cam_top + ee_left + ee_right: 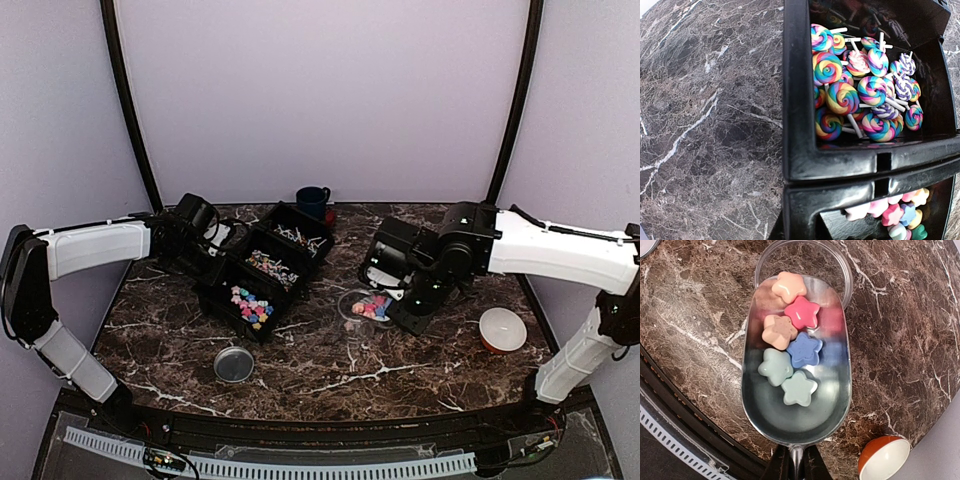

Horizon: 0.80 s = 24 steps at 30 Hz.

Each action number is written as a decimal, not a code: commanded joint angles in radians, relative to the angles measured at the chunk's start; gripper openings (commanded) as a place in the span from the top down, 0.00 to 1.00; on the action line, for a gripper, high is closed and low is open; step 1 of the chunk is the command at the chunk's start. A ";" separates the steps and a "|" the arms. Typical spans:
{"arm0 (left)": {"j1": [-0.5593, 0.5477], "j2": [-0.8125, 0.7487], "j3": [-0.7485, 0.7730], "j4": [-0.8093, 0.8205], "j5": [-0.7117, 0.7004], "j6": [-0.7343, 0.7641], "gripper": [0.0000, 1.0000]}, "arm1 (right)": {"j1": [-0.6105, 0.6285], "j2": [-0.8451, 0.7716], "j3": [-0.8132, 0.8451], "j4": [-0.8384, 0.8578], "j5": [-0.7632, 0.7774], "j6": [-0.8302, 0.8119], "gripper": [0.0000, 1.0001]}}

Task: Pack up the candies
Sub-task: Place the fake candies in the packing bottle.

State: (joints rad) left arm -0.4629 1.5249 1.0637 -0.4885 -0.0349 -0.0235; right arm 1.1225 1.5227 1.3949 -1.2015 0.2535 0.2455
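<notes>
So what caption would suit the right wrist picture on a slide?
Right hand holds a metal scoop of six star-shaped candies, its tip over a clear jar on the marble table.

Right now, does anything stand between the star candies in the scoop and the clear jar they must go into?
Nothing visible does. The right gripper holds the scoop of star candies with its front end over the clear jar, whose mouth is open, no lid on it.
</notes>
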 commanded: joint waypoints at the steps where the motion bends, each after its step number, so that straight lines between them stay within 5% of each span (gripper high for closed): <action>1: 0.004 -0.089 0.048 0.118 0.046 -0.027 1.00 | -0.006 0.007 0.033 -0.022 -0.005 0.036 1.00; 24: 0.005 -0.083 0.051 0.114 0.061 -0.032 1.00 | -0.007 0.131 0.139 -0.207 0.012 0.106 1.00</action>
State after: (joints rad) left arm -0.4629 1.5249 1.0641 -0.4892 -0.0303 -0.0238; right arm 1.1225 1.6379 1.5127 -1.3426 0.2481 0.3206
